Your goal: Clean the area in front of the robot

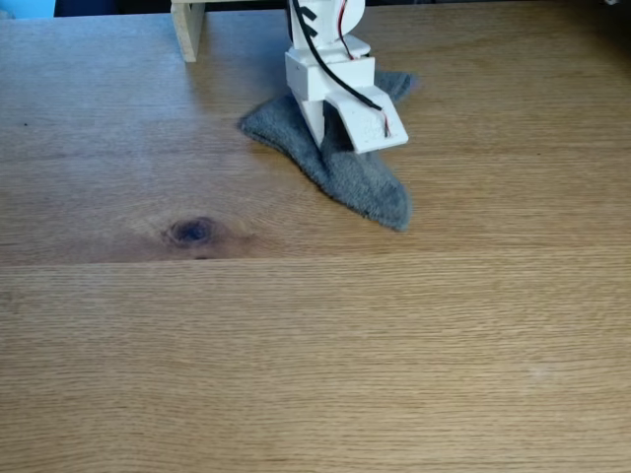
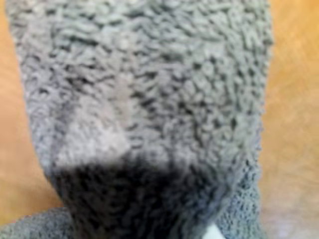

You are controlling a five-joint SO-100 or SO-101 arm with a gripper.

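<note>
Down on tabletop [image 1: 296, 325]: fingers [image 1: 335, 133] pinching grey cloth [image 1: 370, 187] (cloth fills wrist view).

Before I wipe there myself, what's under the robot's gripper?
A grey cloth lies under the gripper, spread on the wooden table. The wrist view shows cloth with table at both edges. Whatever is beneath the cloth is covered.

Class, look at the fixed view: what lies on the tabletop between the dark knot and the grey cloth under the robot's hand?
Nothing: in the fixed view, bare wooden tabletop runs from the dark knot to the grey terry cloth.
</note>
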